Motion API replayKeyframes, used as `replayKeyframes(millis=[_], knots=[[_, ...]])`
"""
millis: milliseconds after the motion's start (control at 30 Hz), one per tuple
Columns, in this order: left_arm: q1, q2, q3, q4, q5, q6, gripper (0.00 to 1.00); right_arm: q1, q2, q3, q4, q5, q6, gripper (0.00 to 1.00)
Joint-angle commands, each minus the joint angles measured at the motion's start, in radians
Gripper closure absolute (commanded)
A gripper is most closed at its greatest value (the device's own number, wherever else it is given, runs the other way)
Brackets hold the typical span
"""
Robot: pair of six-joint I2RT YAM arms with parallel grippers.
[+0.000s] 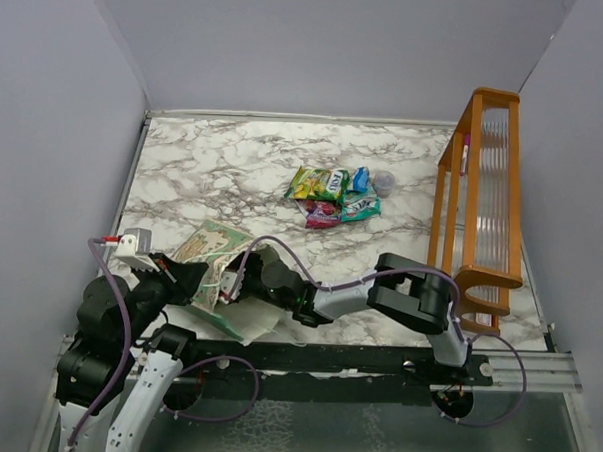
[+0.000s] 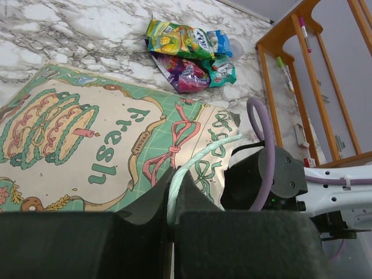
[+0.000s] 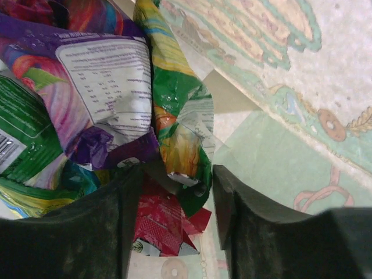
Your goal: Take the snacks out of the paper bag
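While left end effector (image 2: 172, 224) clamps white string handle (image 2: 195, 163) of green paper bag (image 2: 87, 133) | right end effector (image 3: 175, 181) apart around shiny crinkly snack packets (image 3: 104, 87), judged light, slippery | advise pinching sealed edge.

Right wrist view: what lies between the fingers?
The crumpled end of a yellow-green packet, with a red packet beneath it. Only the right wrist view shows this.
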Motion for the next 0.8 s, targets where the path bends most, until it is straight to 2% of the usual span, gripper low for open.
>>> replayKeyframes(millis=[0,167,300,467,767], knots=[[-0.004,0.014,0.027,0.011,-0.015,0.000,1.00,-0.025,0.030,0.041,-0.006,-0.024,0.053,0.55],[-0.004,0.019,0.031,0.009,-0.016,0.004,1.00,-0.029,0.022,0.054,-0.045,-0.073,0.062,0.83],[-0.004,0.018,0.033,0.003,-0.021,0.006,1.00,-0.030,-0.024,0.054,-0.072,-0.095,0.073,0.98],[-0.005,0.008,0.029,-0.003,-0.028,0.003,1.00,-0.030,-0.116,-0.001,-0.067,-0.113,0.096,0.99],[-0.005,-0.002,0.019,0.006,-0.035,-0.009,1.00,-0.029,-0.330,-0.179,-0.052,-0.253,0.163,0.99]])
